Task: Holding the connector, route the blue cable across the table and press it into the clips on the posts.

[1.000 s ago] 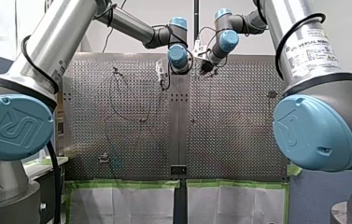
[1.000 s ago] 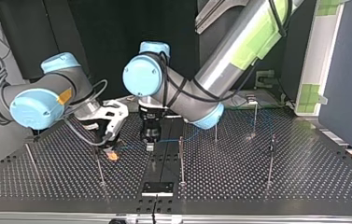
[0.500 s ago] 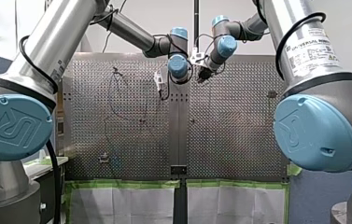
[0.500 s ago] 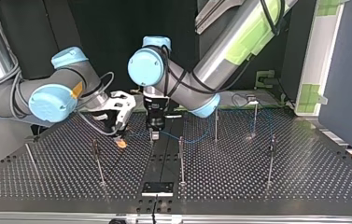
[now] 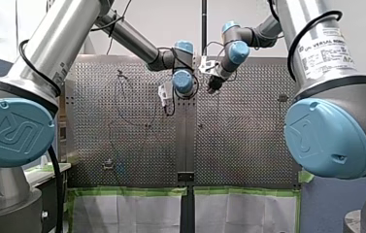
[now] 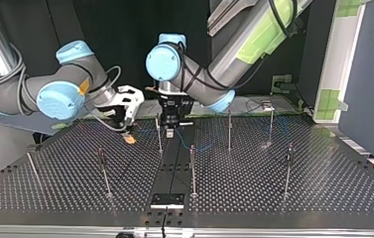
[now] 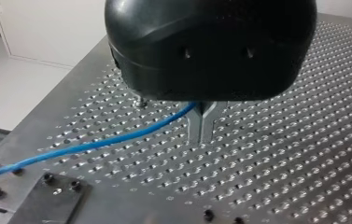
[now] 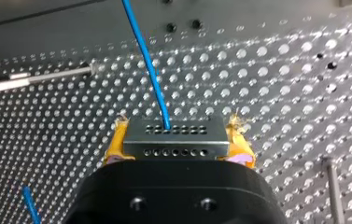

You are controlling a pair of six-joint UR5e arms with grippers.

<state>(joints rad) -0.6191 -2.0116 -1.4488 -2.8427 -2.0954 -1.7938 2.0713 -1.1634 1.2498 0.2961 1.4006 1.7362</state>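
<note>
Going by the top view, left to right. Two posts [image 6: 103, 169] on the left half carry no cable that I can see, so their clips look left to do. Beyond them my right gripper [image 6: 130, 139] hangs low over the table [image 6: 293, 198], yellow pads [image 8: 116, 142] clamped on the connector [image 8: 175, 135], a small metal block with rows of holes. The cable [image 8: 148, 70] leaves the block's middle, thin, blue, smooth, running straight ahead of the gripper. Next comes a post near the middle, with my left gripper [image 7: 201, 125] just beside it; its metal fingers [image 7: 193, 126] are pinched together on the cable, which runs off sideways in a shallow curve low over the table. Further right the cable sags past the middle posts toward the far right ones; whether it sits in their clips is too small to tell. Judgement: routing is about midway; the right half is likely threaded; the left half and the pressing-in there are left.
</note>
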